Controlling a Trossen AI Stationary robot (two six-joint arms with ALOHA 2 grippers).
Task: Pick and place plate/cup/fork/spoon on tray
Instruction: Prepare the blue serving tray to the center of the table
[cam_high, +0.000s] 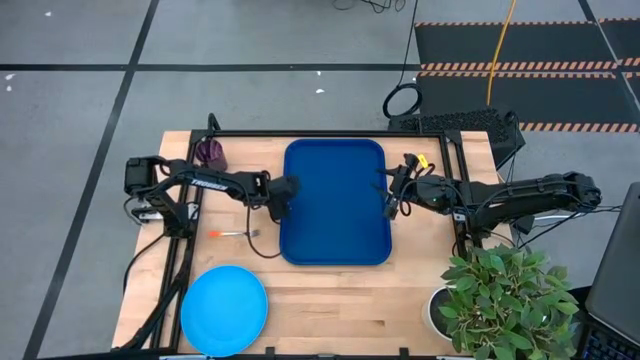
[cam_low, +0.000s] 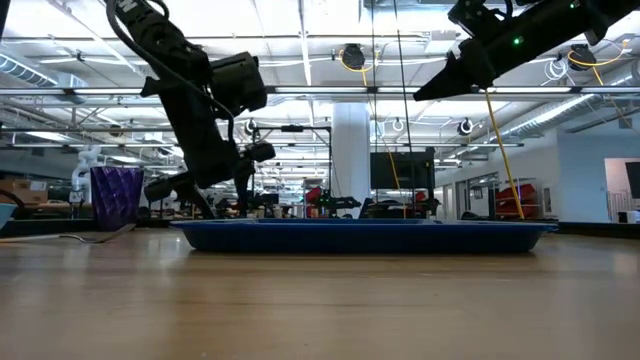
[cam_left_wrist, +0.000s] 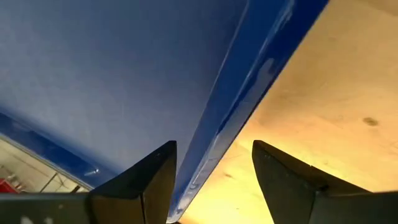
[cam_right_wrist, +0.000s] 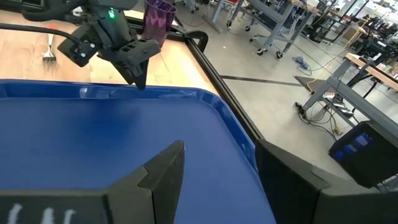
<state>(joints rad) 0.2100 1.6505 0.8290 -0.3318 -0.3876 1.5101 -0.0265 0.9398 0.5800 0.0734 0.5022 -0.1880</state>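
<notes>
Two matte-black, six-joint arms carry black cables along their links; each ends in dark wedge-shaped fingers. A small green light glows on the left wrist housing.

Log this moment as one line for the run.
left end effector: open, straddling tray rim | right end effector: open, above tray's opposite rim | plate, cup, fork: on table

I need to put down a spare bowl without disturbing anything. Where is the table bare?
The wood between the plate and the potted plant, in front of the tray, is bare. It is crowded by the tray's sides: left tool near the fork, right tool.
</notes>
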